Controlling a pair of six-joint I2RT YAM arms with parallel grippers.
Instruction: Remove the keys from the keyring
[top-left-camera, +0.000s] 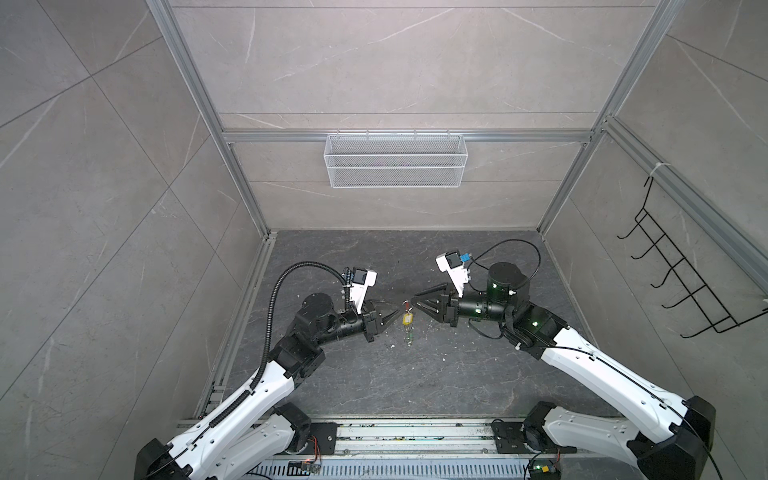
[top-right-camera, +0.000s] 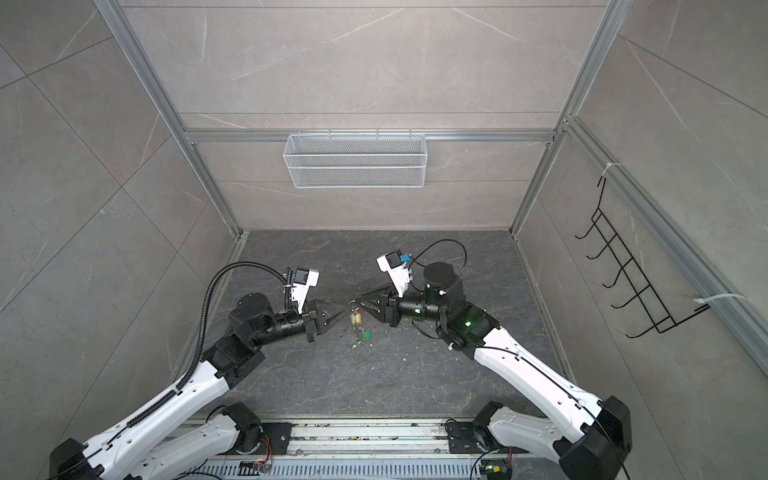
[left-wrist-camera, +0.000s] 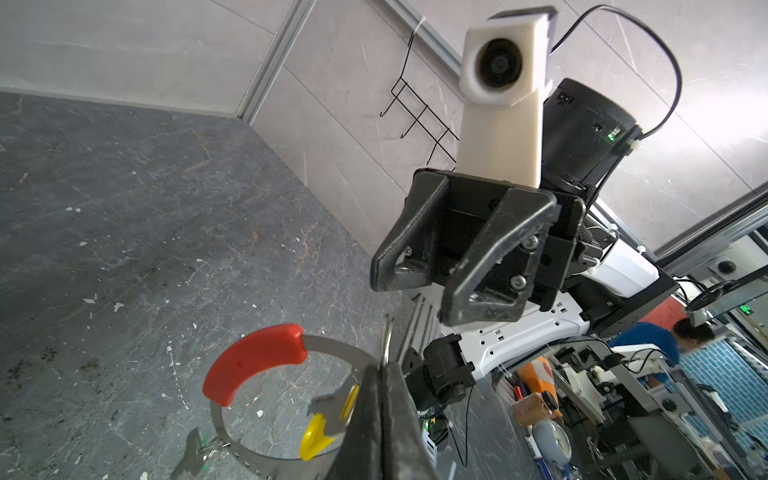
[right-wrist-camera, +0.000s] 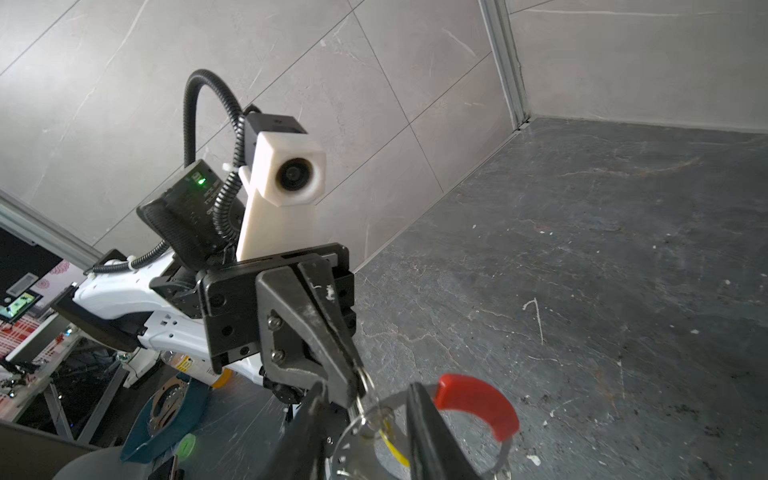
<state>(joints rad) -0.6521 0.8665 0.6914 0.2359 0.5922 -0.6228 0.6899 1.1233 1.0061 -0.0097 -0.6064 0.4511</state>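
1. Keyring (left-wrist-camera: 332, 347) hangs in the air above the table (left-wrist-camera: 124, 208), between the two arms. The left gripper (left-wrist-camera: 380, 374) pinches its thin band with jaws pressed together.
2. Right gripper (left-wrist-camera: 434, 291) has its jaws parted and holds nothing, its tips just beside the hoop (whether they touch cannot be told).
3. Yellow tag (left-wrist-camera: 316, 432) and green-tagged key (left-wrist-camera: 195, 449) dangle from the hoop.
4. Likely trouble: a sideways tug from the right jaws could pivot or slip the band in that single pinch. A small split ring (left-wrist-camera: 389, 338) might also jam against the red sleeve (left-wrist-camera: 253, 361).
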